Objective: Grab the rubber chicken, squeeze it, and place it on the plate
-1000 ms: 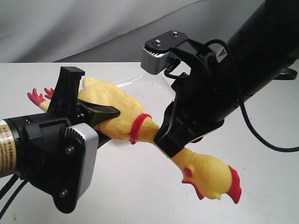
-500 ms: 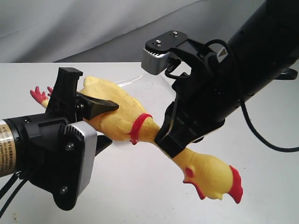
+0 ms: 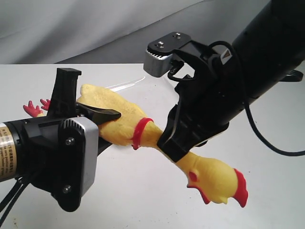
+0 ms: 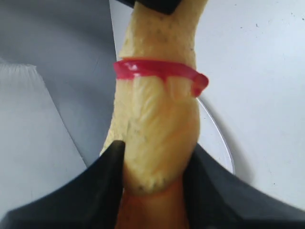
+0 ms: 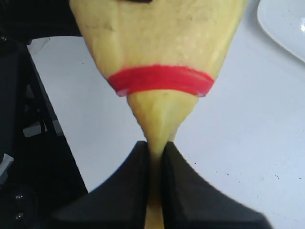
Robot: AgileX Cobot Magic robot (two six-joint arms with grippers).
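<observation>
So the rubber chicken [image 3: 121,119] is up off the worktop [image 3: 143,191], strung between both arms. The left end effector [image 4: 155,160] is clamped on the plump, dimpled yellow body and squashes it in a bit. The right end effector [image 5: 153,152] pinches the thin neck flat, just past the red collar band. The head, with red comb and wattle, dangles beyond the right one, and the red feet poke out behind the left. The glossy white plate [image 5: 286,28] sits below them, not touching the chicken.
</observation>
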